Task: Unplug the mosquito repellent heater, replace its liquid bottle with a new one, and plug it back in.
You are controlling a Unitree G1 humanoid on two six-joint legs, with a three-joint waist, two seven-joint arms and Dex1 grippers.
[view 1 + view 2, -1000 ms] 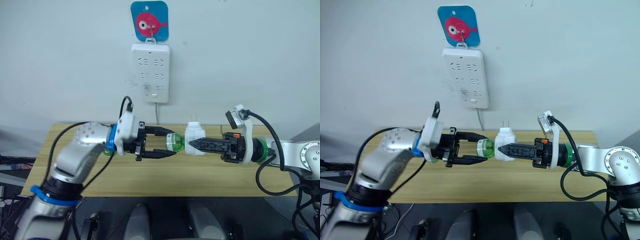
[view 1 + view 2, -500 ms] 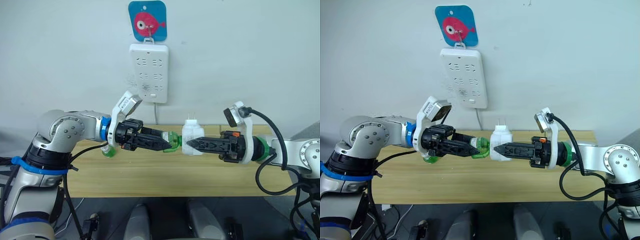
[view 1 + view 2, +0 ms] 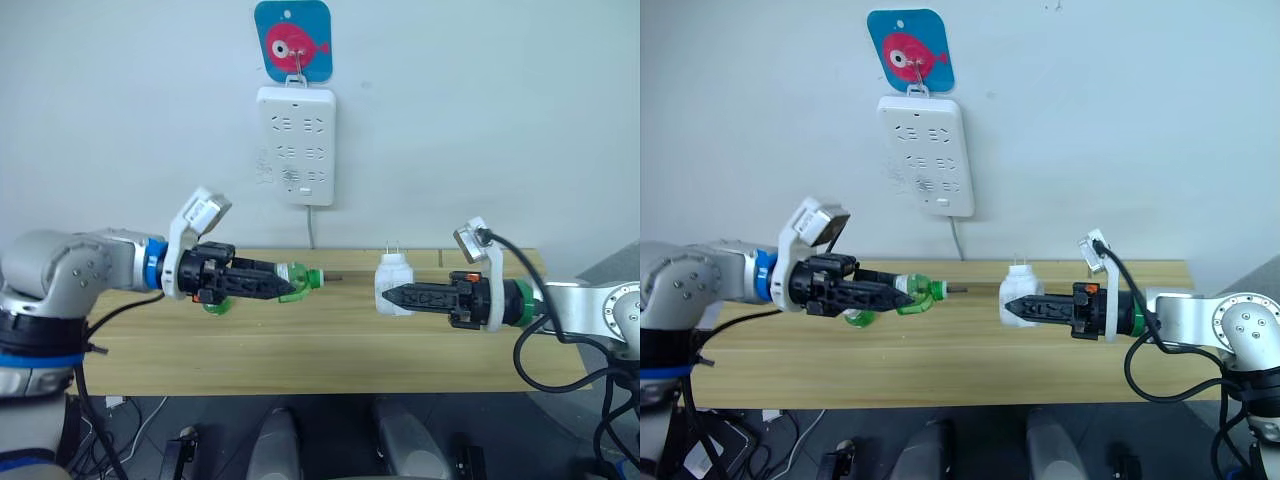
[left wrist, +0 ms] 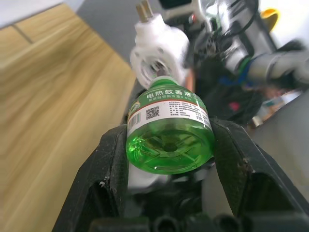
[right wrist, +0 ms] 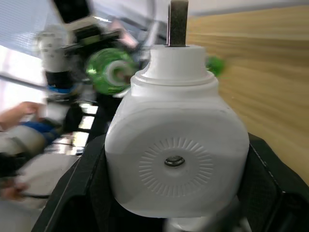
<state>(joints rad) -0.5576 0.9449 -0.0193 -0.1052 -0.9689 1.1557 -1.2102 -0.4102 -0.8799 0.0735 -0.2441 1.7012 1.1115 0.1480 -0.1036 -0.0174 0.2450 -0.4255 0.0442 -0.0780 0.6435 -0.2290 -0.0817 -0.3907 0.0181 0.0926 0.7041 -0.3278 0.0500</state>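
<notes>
My left gripper [image 3: 283, 284] is shut on a green liquid bottle [image 3: 297, 280], held level above the table with its thin wick pointing right. The bottle stands apart from the mosquito repellent heater [image 3: 393, 282], a small white unit with two prongs up, which my right gripper [image 3: 388, 296] is shut on. A gap lies between bottle and heater. In the left wrist view the bottle's base [image 4: 169, 140] sits between the black fingers [image 4: 104, 169], with the heater [image 4: 158, 53] beyond. The right wrist view has the heater [image 5: 176, 154] close up and the bottle [image 5: 108, 67] beyond it.
A tall white power strip [image 3: 296, 145] hangs on the wall under a blue fish hook [image 3: 292, 40], its cord running down behind the wooden table [image 3: 300, 350]. A second green item [image 3: 213, 303] lies on the table below my left gripper.
My left gripper has drawn back to the left with the bottle, which has come out of the heater. My right gripper has shifted slightly right and down with the heater.
</notes>
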